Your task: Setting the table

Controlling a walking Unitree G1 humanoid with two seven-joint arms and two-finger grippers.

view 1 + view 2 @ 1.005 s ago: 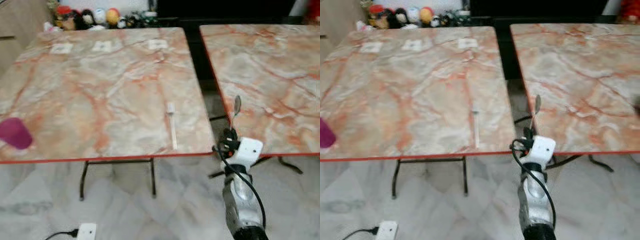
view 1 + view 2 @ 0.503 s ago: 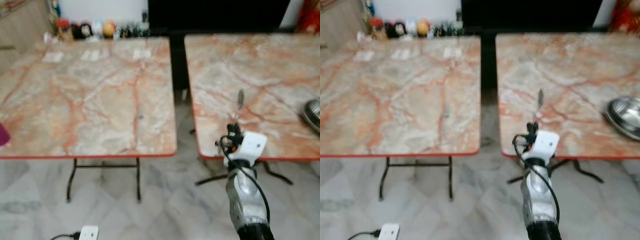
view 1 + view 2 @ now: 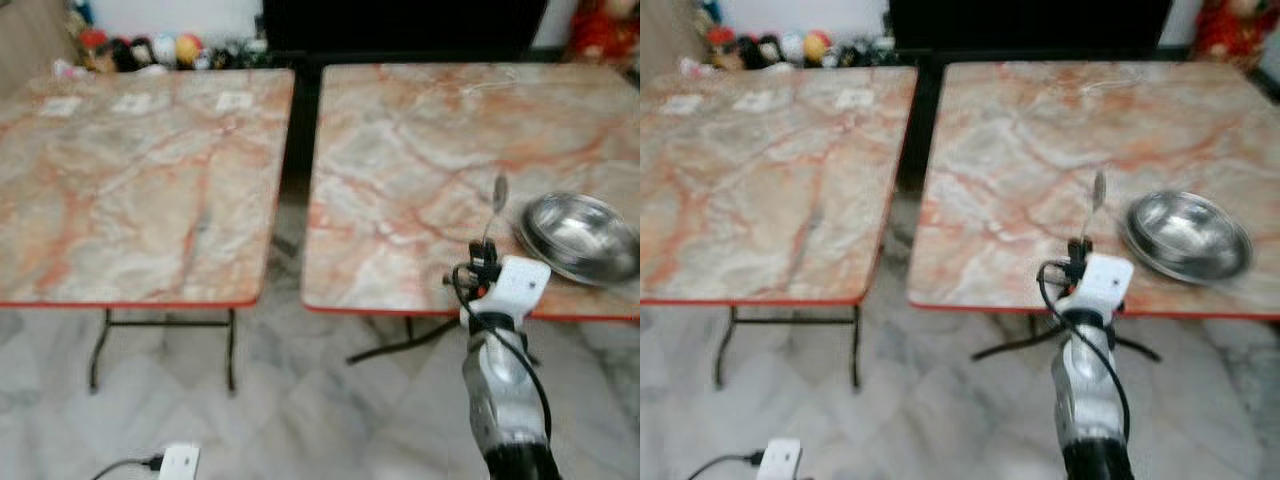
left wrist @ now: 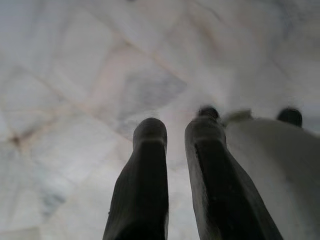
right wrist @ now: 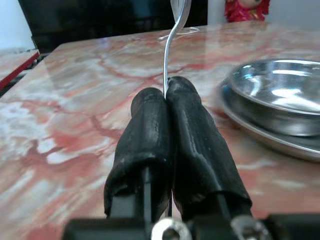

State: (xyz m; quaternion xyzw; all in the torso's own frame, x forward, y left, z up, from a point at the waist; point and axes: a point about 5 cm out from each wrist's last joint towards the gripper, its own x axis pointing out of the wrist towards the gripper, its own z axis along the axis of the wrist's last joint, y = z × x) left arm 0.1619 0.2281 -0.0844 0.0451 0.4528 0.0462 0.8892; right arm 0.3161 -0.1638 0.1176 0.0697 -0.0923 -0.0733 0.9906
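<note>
My right gripper (image 3: 487, 262) is shut on the handle of a thin metal spoon (image 3: 498, 194), which stands upright with its bowl on top. It hovers at the near edge of the right marble table (image 3: 400, 150). A shallow steel bowl (image 3: 580, 236) rests on that table just to the right of the spoon. In the right wrist view the black fingers (image 5: 150, 130) press together on the spoon (image 5: 175, 30), with the steel bowl (image 5: 280, 95) beside them. My left gripper (image 4: 176, 127) hangs over the floor, a narrow gap between its fingers and nothing in it.
A second marble table (image 3: 130, 190) stands to the left, with small white cards (image 3: 235, 100) near its far edge. A dark gap (image 3: 295, 150) separates the two tables. Toys (image 3: 130, 50) line the back wall. The white camera mount on my left gripper shows above the tiled floor.
The camera has swung to the right: the left table slid leftward and the steel bowl came fully into view. My right gripper still holds the spoon upright.
</note>
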